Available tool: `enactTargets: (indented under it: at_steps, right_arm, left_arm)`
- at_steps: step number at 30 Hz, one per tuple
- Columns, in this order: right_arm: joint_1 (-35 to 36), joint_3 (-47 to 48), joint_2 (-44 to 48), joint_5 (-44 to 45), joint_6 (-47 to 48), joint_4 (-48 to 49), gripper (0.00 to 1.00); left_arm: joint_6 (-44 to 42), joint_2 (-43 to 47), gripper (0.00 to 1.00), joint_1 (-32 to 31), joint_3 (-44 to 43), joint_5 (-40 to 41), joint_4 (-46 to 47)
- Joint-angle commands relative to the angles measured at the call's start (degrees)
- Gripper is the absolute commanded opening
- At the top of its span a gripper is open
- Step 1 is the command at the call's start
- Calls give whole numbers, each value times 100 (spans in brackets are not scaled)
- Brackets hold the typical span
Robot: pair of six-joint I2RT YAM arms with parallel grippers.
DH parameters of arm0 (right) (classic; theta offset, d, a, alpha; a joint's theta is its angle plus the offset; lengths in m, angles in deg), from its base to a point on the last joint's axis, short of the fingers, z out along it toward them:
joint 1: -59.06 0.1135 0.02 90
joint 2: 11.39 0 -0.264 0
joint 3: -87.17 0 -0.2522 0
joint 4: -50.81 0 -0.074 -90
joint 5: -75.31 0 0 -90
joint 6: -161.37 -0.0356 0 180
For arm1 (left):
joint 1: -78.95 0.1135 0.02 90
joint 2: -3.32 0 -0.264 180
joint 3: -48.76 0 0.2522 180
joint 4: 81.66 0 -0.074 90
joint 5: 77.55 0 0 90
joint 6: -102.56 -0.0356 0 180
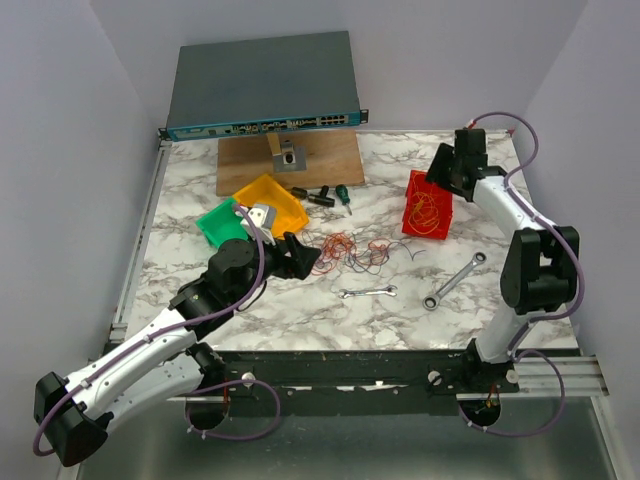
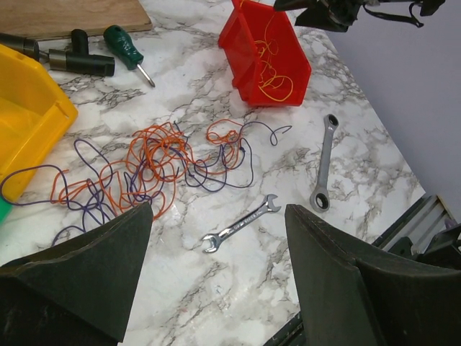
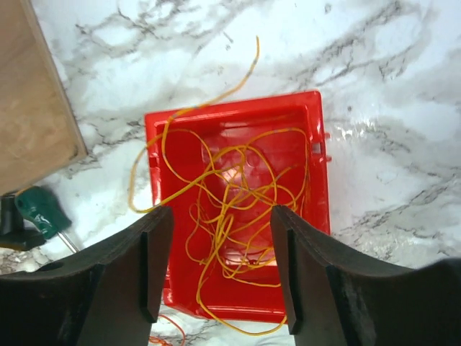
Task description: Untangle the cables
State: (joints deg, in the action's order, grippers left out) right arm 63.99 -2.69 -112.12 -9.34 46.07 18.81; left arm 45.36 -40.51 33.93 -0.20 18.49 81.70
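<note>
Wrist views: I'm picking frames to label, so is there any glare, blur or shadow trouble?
Right wrist: a pale glare patch on the red bin's floor, under the yellow cables; the right fingers look dark and soft. Left wrist: orange cables sharp, left fingers in shadow. Top external: even light, faint shadows on the table.

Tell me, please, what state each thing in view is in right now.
Left fingers, open, empty.
Right fingers, open, empty, above the red bin.
Red bin, open side up, holding yellow cables.
Orange and purple cables, tangled, loose on the table.
Open-end wrench, lying flat.
Ratchet wrench, lying flat.
</note>
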Motion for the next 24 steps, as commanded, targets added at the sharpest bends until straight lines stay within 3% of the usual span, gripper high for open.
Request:
enactTargets:
  at_steps: [1,6,12,19,24]
  right_arm:
    - [17,473,-175,-38,397,-330,69]
    - [17,885,-499,-431,461,-162,85]
    - [17,1741,-1350,-481,284,-465,85]
    - [17,2010,-1787,-396,-8,-488,75]
    - [17,1932,-1690,-376,-27,-467,49]
  left_arm:
    - [-45,17,77,-19,-109,77,-107]
    - [-63,10,77,-24,-116,90,-126]
    - [-72,-54,77,-21,-136,82,-134]
    - [-120,-119,77,-17,-173,86,-135]
    - [-133,-142,77,-21,-174,100,-137]
